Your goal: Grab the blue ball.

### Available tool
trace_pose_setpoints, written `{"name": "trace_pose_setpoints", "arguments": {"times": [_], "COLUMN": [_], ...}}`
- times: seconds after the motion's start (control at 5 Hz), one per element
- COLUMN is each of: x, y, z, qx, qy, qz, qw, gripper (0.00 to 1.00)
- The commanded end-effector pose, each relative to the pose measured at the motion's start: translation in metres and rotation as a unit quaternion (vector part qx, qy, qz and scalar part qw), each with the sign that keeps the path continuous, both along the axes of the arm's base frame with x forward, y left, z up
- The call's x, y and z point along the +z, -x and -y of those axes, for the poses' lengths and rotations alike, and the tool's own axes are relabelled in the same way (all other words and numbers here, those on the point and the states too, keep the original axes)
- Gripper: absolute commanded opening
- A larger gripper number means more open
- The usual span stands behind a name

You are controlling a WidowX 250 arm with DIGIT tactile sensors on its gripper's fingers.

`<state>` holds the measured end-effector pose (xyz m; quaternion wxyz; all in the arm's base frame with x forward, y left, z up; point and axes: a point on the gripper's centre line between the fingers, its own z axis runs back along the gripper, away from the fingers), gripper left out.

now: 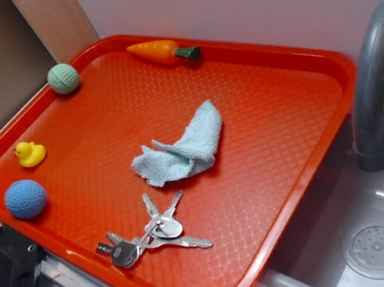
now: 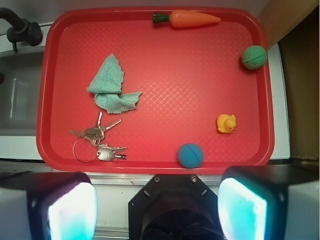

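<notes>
One round blue ball (image 2: 190, 155), no long axis, lies before the spread hand (image 2: 157, 205).

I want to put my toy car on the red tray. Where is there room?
The red plastic tray is bare in its middle, between the crumpled pale-blue cloth, the orange toy carrot and the yellow rubber duck. It is crowded by the silver keys and the blue dimpled ball.

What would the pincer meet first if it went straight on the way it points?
Probably the bare floor of the red plastic tray, among the objects; the dimpled medium-blue ball lies nearer the pincer. Depth is unclear.
</notes>
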<state>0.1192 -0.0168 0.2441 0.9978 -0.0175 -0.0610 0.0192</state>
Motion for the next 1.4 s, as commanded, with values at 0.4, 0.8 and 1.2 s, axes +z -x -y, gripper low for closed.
{"name": "trace_pose_setpoints", "arguments": {"times": [0.4, 0.8, 1.2], "x": [-0.083, -0.153, -0.198], "y": [0.007, -0.002, -0.006], "z": [-0.037, -0.051, -0.057], "qx": [-0.015, -0.036, -0.035], "qy": [0.008, -0.005, 0.012], "qz": [-0.019, -0.035, -0.077], "qw": [1.000, 0.999, 0.996], "gripper": [1.00, 1.00, 1.00]}}
